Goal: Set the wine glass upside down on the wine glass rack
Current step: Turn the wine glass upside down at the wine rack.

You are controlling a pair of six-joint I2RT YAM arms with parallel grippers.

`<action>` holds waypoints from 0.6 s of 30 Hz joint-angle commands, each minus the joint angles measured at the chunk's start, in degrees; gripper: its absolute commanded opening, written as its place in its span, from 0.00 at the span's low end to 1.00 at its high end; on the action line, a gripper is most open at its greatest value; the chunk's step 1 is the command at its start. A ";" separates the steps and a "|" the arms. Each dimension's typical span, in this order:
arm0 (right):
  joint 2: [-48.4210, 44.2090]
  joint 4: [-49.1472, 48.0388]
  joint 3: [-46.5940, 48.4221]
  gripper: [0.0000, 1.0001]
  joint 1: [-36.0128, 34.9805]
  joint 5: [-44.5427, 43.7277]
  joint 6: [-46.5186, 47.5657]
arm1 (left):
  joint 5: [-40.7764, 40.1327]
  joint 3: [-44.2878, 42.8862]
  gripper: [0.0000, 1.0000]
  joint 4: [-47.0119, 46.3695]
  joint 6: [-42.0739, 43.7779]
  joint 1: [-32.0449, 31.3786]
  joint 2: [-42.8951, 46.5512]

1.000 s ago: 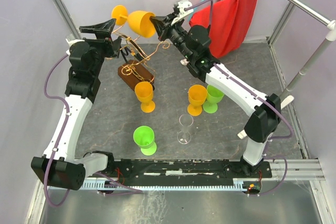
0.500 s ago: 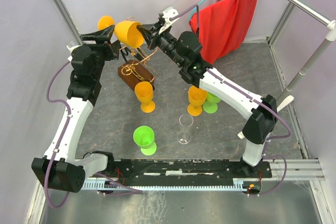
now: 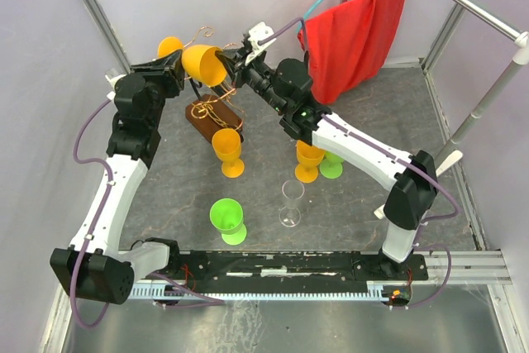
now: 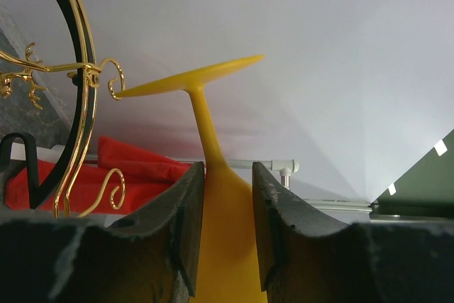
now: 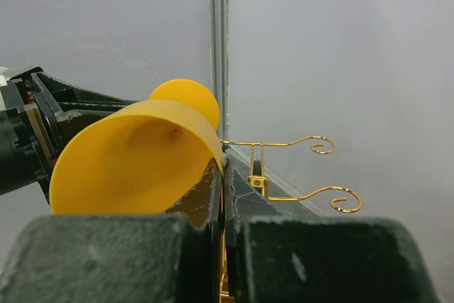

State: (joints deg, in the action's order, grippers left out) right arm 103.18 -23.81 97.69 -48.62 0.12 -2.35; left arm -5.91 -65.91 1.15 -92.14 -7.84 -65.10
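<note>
An orange wine glass hangs on its side above the wine glass rack, its foot pointing left. My right gripper is shut on the bowl's rim; in the right wrist view the fingers pinch the glass wall. My left gripper is closing on the narrow bottom of the bowl, and in the left wrist view both fingers flank the glass below the stem. Copper wire arms curl just left of the foot, and more arms show in the right wrist view.
On the mat stand two orange glasses, two green ones and a clear one. A red cloth hangs at the back right. Metal frame posts line the sides.
The right arm carried the orange glass leftward to the left gripper. The left gripper, wide open before, is closing onto the bottom of the bowl.
</note>
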 commanded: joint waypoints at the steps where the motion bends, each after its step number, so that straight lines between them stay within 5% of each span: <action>1: -2.93 -2.36 -0.42 0.01 -1.12 -0.36 1.53 | 0.47 -0.02 0.37 -3.26 -2.14 -0.27 1.51; 18: -4.89 -4.50 -2.78 0.01 -1.10 1.81 0.62 | -0.17 0.15 0.43 -2.42 -2.78 -0.30 1.36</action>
State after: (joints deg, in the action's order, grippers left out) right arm 101.84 -24.88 95.31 -49.04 0.23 -1.45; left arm -5.89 -65.23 1.13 -92.36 -7.86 -65.08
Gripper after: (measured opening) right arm 0.016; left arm 0.418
